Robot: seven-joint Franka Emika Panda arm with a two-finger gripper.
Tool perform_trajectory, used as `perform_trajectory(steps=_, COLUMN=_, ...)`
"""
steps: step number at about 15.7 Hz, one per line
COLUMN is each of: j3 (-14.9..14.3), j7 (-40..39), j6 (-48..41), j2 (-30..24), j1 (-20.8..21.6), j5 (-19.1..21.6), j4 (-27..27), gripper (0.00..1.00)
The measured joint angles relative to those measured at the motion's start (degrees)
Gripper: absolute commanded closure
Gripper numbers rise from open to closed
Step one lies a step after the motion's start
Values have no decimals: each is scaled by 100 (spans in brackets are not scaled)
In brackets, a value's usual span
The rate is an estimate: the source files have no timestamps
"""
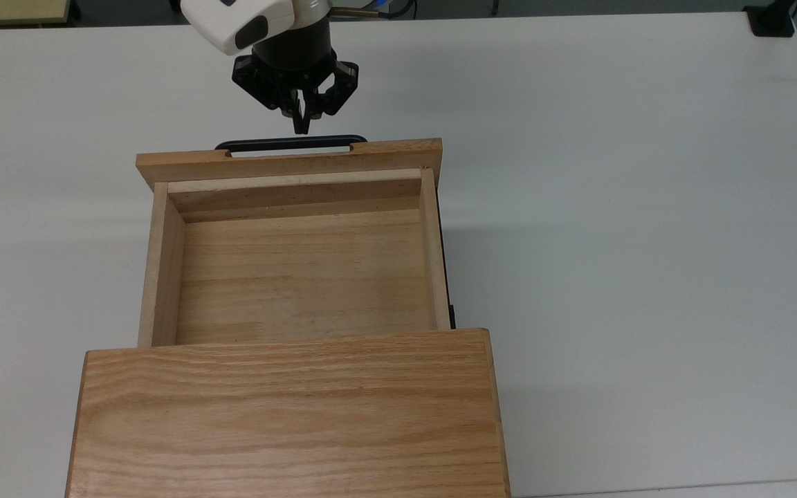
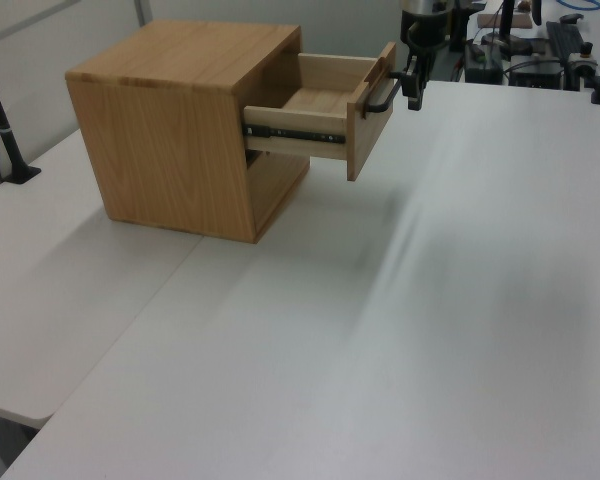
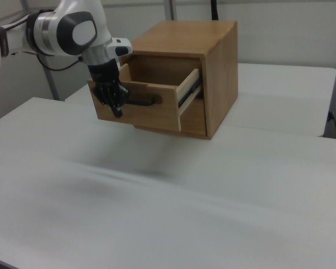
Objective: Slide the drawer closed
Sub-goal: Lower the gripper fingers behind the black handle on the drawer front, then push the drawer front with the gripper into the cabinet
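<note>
Drawer pulled well out of the cabinet, empty, front panel at 12 o'clock in the top view. Gripper sits just past the black handle, jaws together, nothing held; contact not clear. Step: pre-push. Next: press on handle or panel straight toward 6 o'clock, along the slide rails. Desk is bare all round; off-centre push could rack the slides.
</note>
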Motion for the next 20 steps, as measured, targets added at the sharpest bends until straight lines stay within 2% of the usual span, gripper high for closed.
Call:
perform_trajectory(steps=4, j3=-13, j7=15, j6=-1, j2=32, j1=-1, j5=1, j4=48, gripper=94)
perform_trajectory(steps=7, j3=-141, j7=-23, j6=-626, j2=321, j1=-22, j5=12, j4=697, gripper=94)
perform_trajectory(steps=9, j3=-164, j7=-32, j6=-719, j2=429, j1=-35, j5=13, j4=892, gripper=94)
perform_trajectory(steps=18, j3=-161, j7=-37, j6=-714, j2=565, j1=20, j5=16, j4=992, gripper=94)
perform_trajectory(steps=20, j3=-159, j7=-35, j6=-492, j2=634, j1=84, j5=16, j4=1029, gripper=94)
